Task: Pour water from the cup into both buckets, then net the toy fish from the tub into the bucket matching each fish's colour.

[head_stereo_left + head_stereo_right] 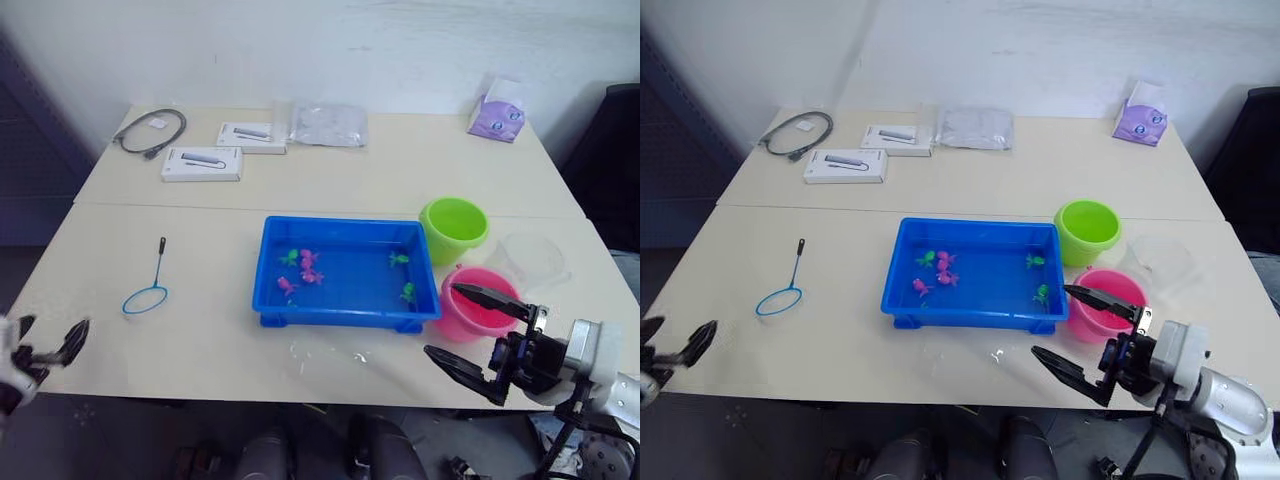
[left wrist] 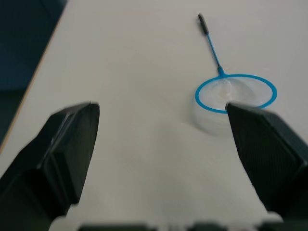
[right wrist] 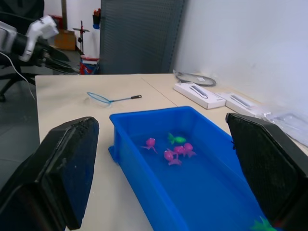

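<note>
The blue tub (image 1: pixel 345 312) sits mid-table with pink toy fish (image 1: pixel 306 268) and green toy fish (image 1: pixel 408 293) in it. To its right stand the lime green bucket (image 1: pixel 453 228) and, nearer me, the pink bucket (image 1: pixel 470 312). The clear cup (image 1: pixel 530 258) stands upright just right of the buckets; whether it holds water cannot be told. The net (image 1: pixel 147 297) lies flat to the tub's left, and its hoop (image 2: pixel 236 92) is ahead of my left fingers (image 2: pixel 62 149). My left gripper (image 1: pixel 52 325) is open at the front left edge. My right gripper (image 1: pixel 442 320) is open beside the pink bucket's front.
Two white boxes (image 1: pixel 202 163), a coiled cable (image 1: pixel 152 130), a clear plastic bag (image 1: pixel 328 125) and a purple tissue pack (image 1: pixel 497 118) lie along the table's back. A wet patch (image 1: pixel 330 352) glints in front of the tub. A dark chair (image 1: pixel 612 170) stands at the right.
</note>
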